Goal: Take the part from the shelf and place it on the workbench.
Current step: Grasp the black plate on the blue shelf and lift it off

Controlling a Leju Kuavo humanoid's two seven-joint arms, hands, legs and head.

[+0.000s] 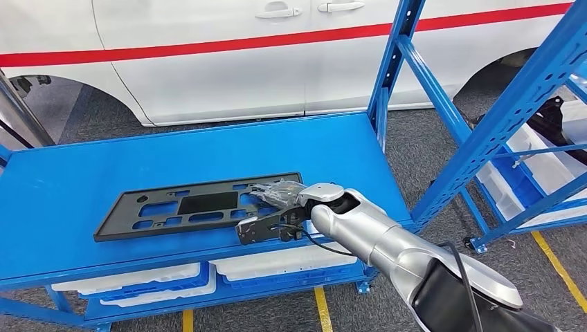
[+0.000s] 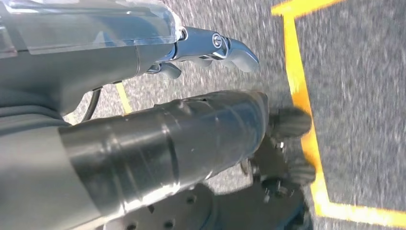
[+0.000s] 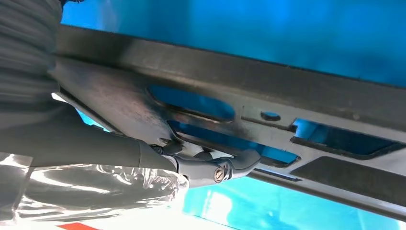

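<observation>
Behind the blue counter (image 1: 83, 187) a white car (image 1: 208, 62) is parked, and the black license plate frame (image 1: 187, 206), lying flat at frame centre, is grasped at its right end by the right hand (image 1: 280, 200), presumably to be picked up.

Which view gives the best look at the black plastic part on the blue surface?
The head view: the whole black part lies flat on the blue surface, with the right hand at its end. The right wrist view shows a close section with cutouts; the left wrist view faces floor.
</observation>
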